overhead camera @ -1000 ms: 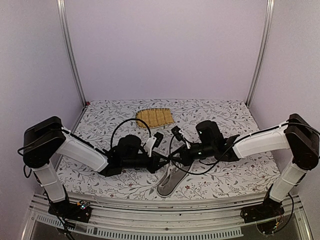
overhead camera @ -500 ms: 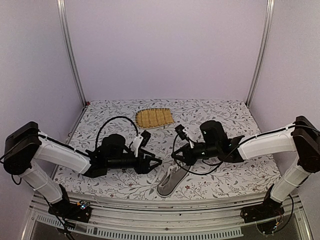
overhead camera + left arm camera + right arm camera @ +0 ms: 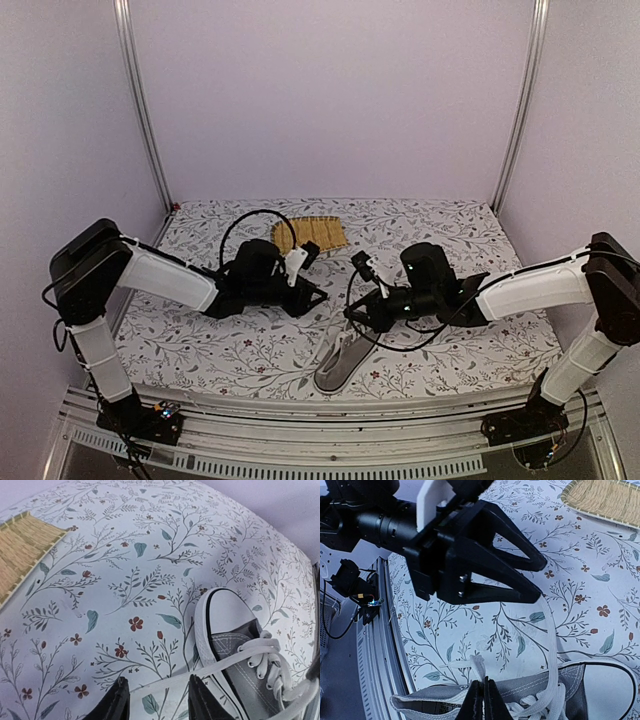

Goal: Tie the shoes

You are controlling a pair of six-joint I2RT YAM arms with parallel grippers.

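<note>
The grey sneaker with white sole lies near the table's front edge, toe pointing away. It also shows in the left wrist view and the right wrist view. My left gripper is open, just beyond the shoe and slightly to its left; one white lace runs taut from the eyelets across the gap between its fingertips. In the right wrist view this lace rises to the left gripper. My right gripper is shut on the other lace's end, just above the shoe's opening.
A yellow woven bamboo mat lies at the back of the floral tablecloth, behind the left gripper. A metal rail with cables runs along the table's front edge near the shoe's heel.
My left arm has swung away from the front edge toward the mat, drawing its lace out. The right gripper has stayed almost in place, still shut on its lace.
</note>
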